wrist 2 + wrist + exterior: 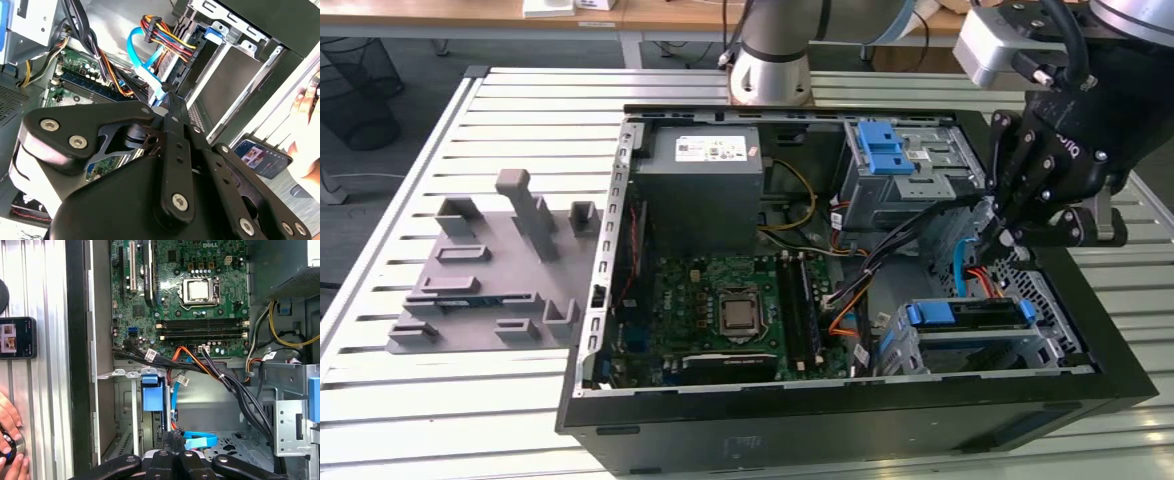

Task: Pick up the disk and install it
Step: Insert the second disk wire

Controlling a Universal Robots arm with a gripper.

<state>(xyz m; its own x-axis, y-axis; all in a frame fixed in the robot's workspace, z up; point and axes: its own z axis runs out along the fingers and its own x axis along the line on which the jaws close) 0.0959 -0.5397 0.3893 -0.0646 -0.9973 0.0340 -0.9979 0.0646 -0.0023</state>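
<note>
Hanging over the open computer case [854,425] at the exterior view's right, the gripper [1007,238] is reaching down inside. In the second wrist view its black fingers [172,130] are pressing together into a single narrow tip (whether anything is pinched there cannot be told). That tip is sitting right by a flat blue cable [145,75], which is curling beside the gripper [175,437] in the first wrist view too.

Just past it, the disk [974,316] is resting in the lower drive cage, its bright blue carrier frame facing up; the first wrist view is showing the disk [151,396] edge-on, apart from the fingers.

Farther in, the green motherboard [720,310] is lying flat, with the grey power-supply box [707,185] and a blue latch [887,150] behind it. Outside the case, a phone [17,337] is lying on the slatted table [454,400] near a person's hand [10,415]. A grey moulded fixture [487,265] is sitting well apart at the exterior view's left.
</note>
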